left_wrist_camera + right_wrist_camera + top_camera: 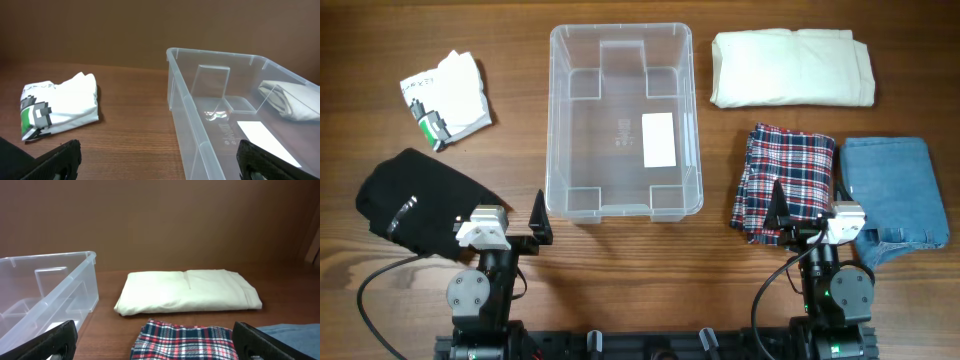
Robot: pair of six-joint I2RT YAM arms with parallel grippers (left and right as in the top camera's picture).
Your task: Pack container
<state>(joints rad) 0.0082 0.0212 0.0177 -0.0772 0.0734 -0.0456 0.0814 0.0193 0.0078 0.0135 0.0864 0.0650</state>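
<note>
The left claw [160, 169] gapes wide and grips nothing; only its two fingertips show. Under its left finger lies a black garment [415, 198], partly hidden by the arm. Just ahead to its right stands the container [186, 127], empty, near end cut off, with a white label [261, 137] on its base. Ahead-left lies a folded white printed shirt [60, 107]. The right claw [156, 349] is equally wide and empty. Directly before it lies a plaid cloth [185, 340], near edge cut off. To its right is a sliver of denim [300, 329]. Beyond lies a cream folded cloth [187, 291] on the bench [285, 287].
</note>
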